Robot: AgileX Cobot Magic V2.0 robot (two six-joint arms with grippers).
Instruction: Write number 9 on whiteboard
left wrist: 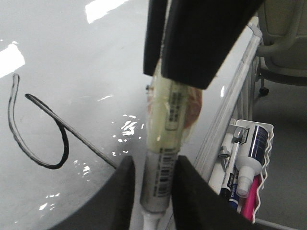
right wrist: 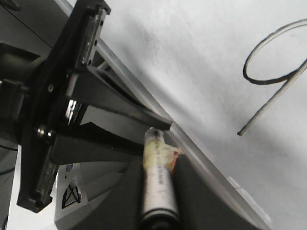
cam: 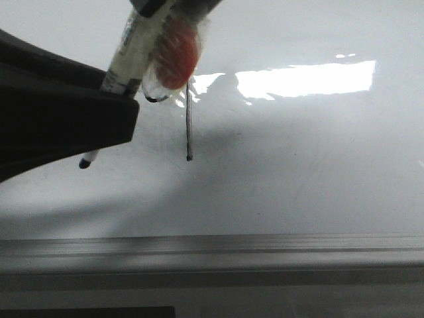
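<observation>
A black number 9 (left wrist: pixel 64 143) is drawn on the glossy whiteboard (left wrist: pixel 72 48). Its loop and long stem also show in the right wrist view as the number 9 (right wrist: pixel 261 82), and its stem shows in the front view as a straight line (cam: pixel 189 126). A white marker (cam: pixel 136 46) wrapped in orange tape hangs tilted above the whiteboard (cam: pixel 298 165), tip down. My left gripper (left wrist: pixel 156 163) is shut on the marker's lower barrel (left wrist: pixel 160 177). My right gripper (right wrist: pixel 158 163) is shut on the upper part of the marker (right wrist: pixel 158 187). The marker's tip (cam: pixel 85 162) pokes out below the left gripper (cam: pixel 99 119).
The board's grey metal frame (cam: pixel 212 255) runs along the near edge. A white wire tray (left wrist: pixel 261 132) beside the board holds spare markers and a spray bottle (left wrist: pixel 252 153). A chair (left wrist: pixel 283 48) stands beyond it. Bright glare (cam: pixel 305 78) lies across the board.
</observation>
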